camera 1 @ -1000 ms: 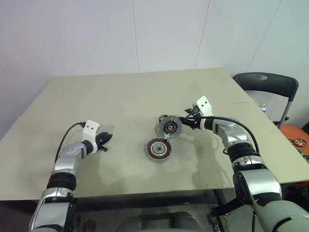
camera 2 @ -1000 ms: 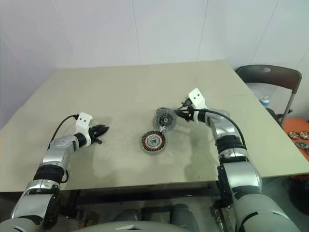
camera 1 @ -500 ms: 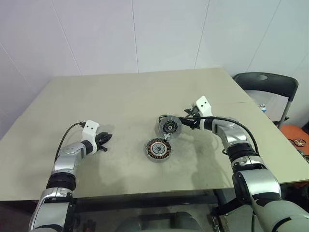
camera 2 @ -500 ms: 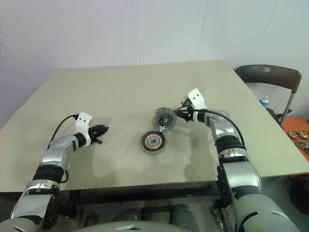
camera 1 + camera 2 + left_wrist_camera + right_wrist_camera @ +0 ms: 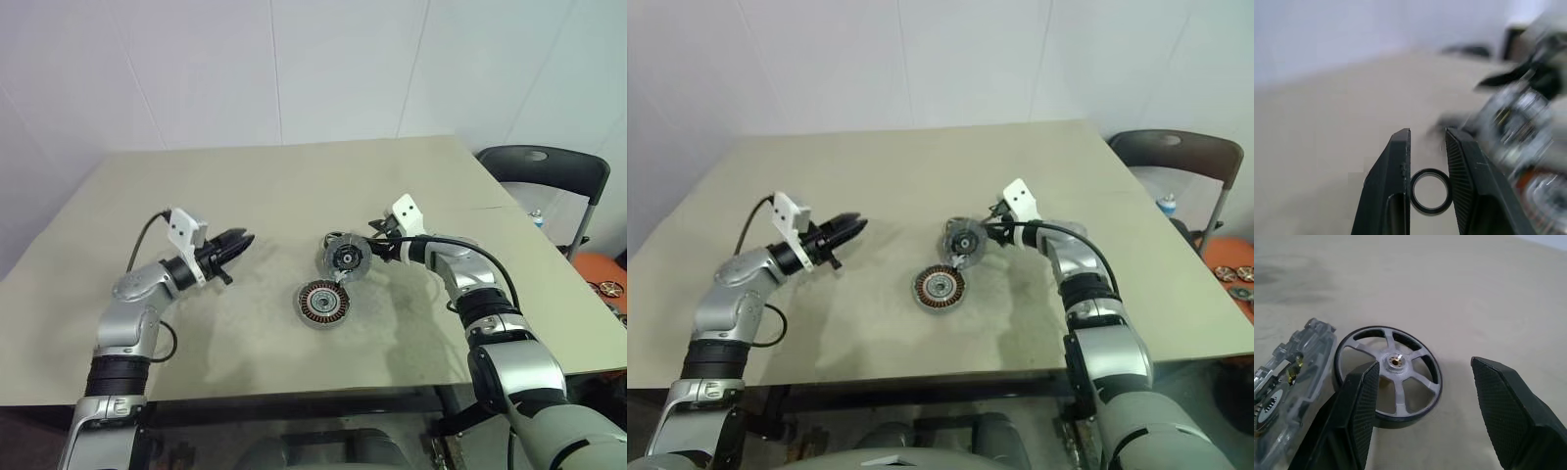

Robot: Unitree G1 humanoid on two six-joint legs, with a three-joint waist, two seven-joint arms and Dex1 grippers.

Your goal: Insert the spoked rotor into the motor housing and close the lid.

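One blurred, perhaps spoked rotor [image 5: 1518, 122]

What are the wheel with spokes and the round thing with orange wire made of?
The spoked wheel looks like metal: matte silver spokes, dark rim, a small brassy centre. The round part holds an orange ring, likely shiny copper wire, in a dark rim, maybe metal.

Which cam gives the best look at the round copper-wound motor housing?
Left eye view: the round copper-wound motor housing lies flat on the beige table, whole, windings and pale centre clear. Right eye view matches. Left wrist view catches a blurred edge of it.
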